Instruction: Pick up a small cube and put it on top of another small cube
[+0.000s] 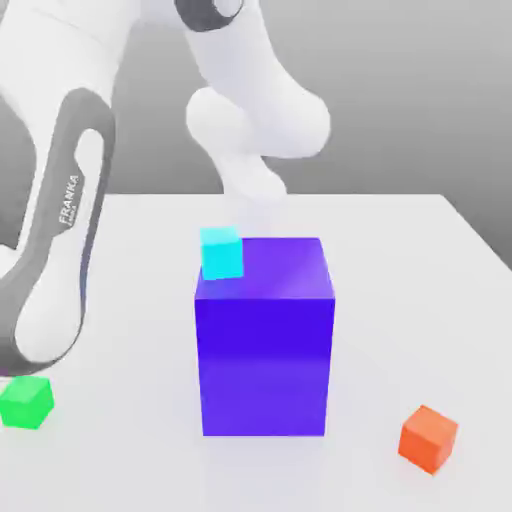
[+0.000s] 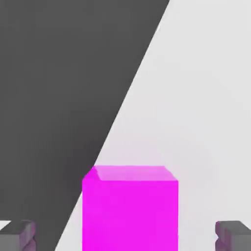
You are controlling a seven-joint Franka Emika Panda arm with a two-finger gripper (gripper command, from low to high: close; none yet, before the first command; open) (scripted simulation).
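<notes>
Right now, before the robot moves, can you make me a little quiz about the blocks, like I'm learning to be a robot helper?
1. Pick one: what colour is the cube between the open jaws?
A) yellow
B) pink
C) black
2. True or false: the green cube is bigger than the purple block.
3. Fill the gap: in the exterior view, the orange cube is to the ____ of the purple block.

Key: 1 B; 2 false; 3 right.
</notes>
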